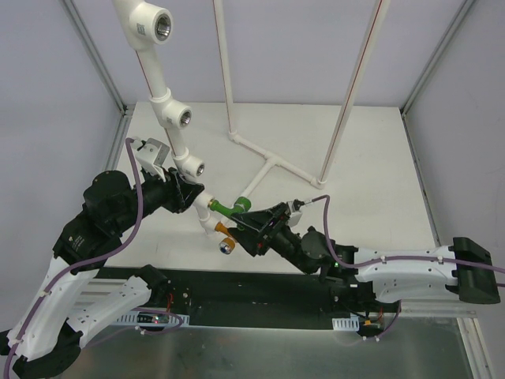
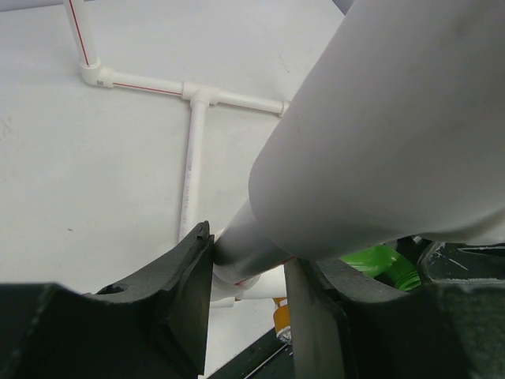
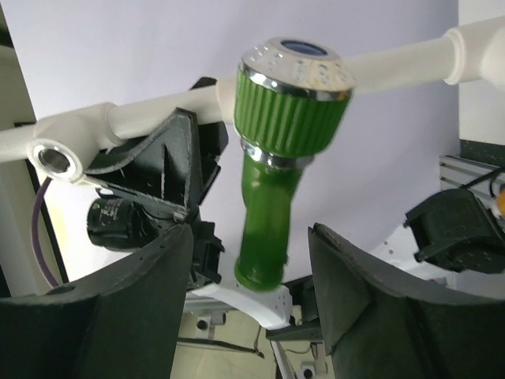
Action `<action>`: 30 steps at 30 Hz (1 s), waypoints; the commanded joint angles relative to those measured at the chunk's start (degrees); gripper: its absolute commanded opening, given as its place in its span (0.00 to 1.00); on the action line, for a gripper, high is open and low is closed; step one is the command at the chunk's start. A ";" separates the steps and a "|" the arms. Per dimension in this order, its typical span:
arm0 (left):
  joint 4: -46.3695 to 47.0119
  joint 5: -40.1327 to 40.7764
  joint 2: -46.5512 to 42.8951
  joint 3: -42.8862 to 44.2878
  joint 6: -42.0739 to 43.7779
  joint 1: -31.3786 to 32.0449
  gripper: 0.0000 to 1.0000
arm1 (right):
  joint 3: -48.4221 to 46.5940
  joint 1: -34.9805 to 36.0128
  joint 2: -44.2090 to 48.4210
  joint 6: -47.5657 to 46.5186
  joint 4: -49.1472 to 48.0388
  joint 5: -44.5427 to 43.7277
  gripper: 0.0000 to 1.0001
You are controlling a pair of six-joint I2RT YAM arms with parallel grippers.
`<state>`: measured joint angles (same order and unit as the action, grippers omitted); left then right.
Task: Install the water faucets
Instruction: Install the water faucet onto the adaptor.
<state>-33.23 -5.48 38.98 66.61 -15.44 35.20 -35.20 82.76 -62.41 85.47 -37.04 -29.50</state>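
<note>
The green faucet sticks out of the low end of the leaning white pipe column, with its ribbed head and silver round end nearest the right wrist camera. My right gripper is open, with its fingers on either side of the green stem and gaps on both sides. The orange faucet hangs just below, silver end down, and also shows in the left wrist view. My left gripper is shut on the white pipe just above these faucets. A bit of the green faucet shows past its finger.
Three tee fittings with metal threaded holes sit up the column. A flat white pipe frame with a T joint lies on the table, with two thin uprights. A black base plate runs along the near edge.
</note>
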 commanded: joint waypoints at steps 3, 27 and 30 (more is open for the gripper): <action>-2.54 -0.06 0.57 -1.31 -3.45 0.04 0.00 | 4.87 0.91 8.87 -7.76 3.62 3.65 0.67; -2.45 -2.17 0.74 -1.04 -4.42 0.13 0.00 | 4.98 -1.02 23.49 -157.53 5.66 11.90 0.76; -2.54 -2.17 0.74 -1.13 -4.42 0.04 0.00 | 2.51 -2.08 20.32 -159.38 5.57 16.56 0.76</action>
<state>-33.26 -5.63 38.87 66.61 -15.64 35.20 -27.35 81.97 -39.51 -62.81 -25.63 -19.46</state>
